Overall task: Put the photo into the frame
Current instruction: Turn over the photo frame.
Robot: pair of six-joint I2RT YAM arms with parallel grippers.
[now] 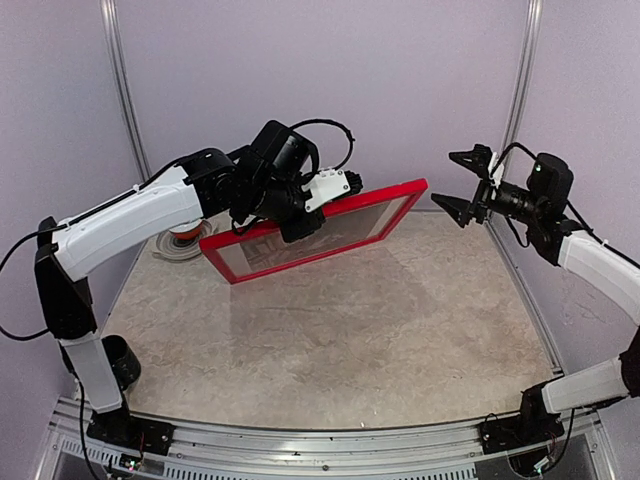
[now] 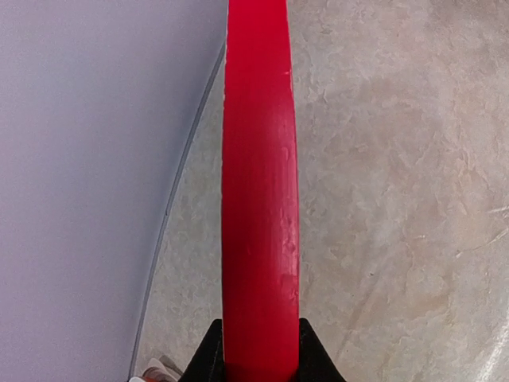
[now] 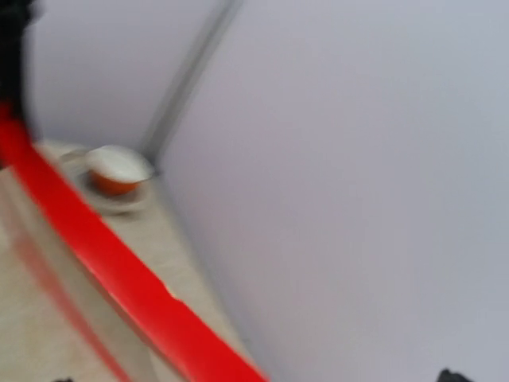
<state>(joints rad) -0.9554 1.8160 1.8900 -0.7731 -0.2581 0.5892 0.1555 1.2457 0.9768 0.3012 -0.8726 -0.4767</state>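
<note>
Shows the frame (image 1: 345, 232) raised clear of the table (image 1: 380, 330) over its far half, tilted with the right corner highest. Shows the left claw (image 1: 300, 228) pinching the upper red edge, jaws closed narrowly onto the wood. Shows the right claw (image 1: 443, 178) spread wide, gripping nothing, near that raised corner. Leaves the frame's interior unreadable. Includes an orange-and-white cup (image 3: 118, 169) on a saucer (image 1: 170, 250) at far left.
</note>
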